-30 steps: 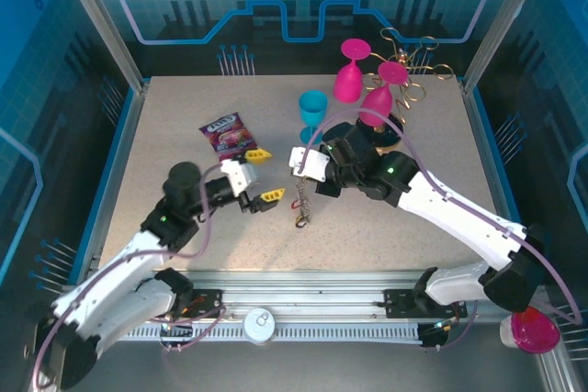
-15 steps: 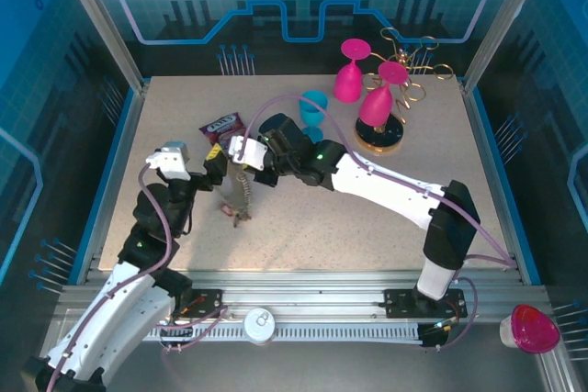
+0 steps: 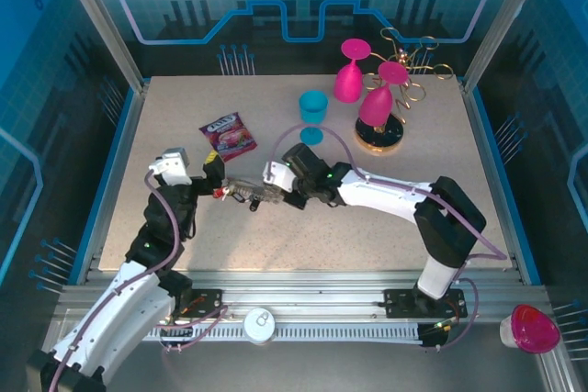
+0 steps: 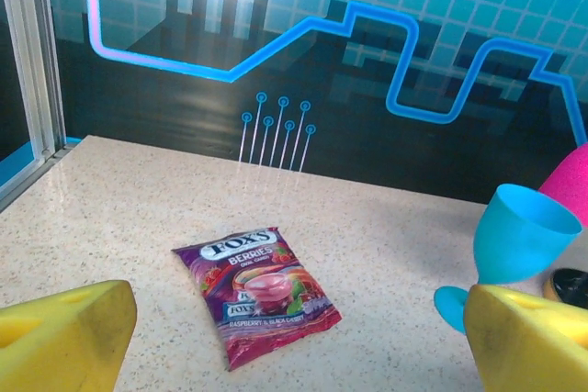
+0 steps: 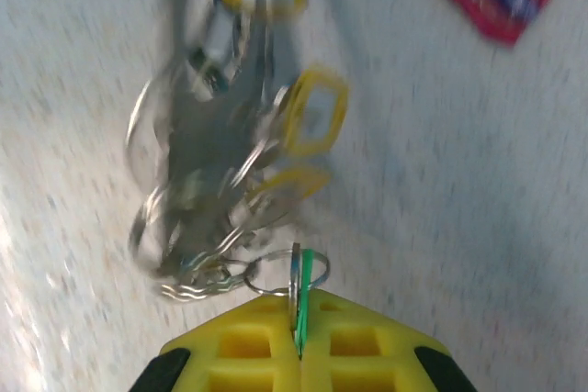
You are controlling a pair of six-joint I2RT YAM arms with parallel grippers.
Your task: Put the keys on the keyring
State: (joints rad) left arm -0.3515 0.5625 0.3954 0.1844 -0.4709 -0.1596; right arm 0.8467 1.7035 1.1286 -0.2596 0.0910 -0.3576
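My right gripper (image 3: 269, 194) is shut on a green-headed key (image 5: 310, 274) and a thin metal ring (image 5: 292, 274) of the keyring. The rest of the bunch, metal loops (image 5: 197, 277) and yellow-headed keys (image 5: 312, 121), trails away blurred in the right wrist view. From above, the bunch of keys (image 3: 241, 192) stretches leftward over the table, a red head (image 3: 220, 193) at its far end, close to my left gripper (image 3: 213, 181). The left gripper (image 4: 296, 323) stands wide open, with nothing between its yellow fingers (image 4: 64, 337).
A purple snack packet (image 3: 228, 133) lies behind the left gripper, and it is seen again as the packet (image 4: 262, 291) ahead of that gripper. A blue goblet (image 3: 313, 112), two pink goblets (image 3: 349, 75) and a gold wire rack (image 3: 413, 71) stand at the back right.
The right arm carried the hanging key bunch left across the table; it now stretches sideways toward the left gripper. The left arm drew back and turned toward the packet.
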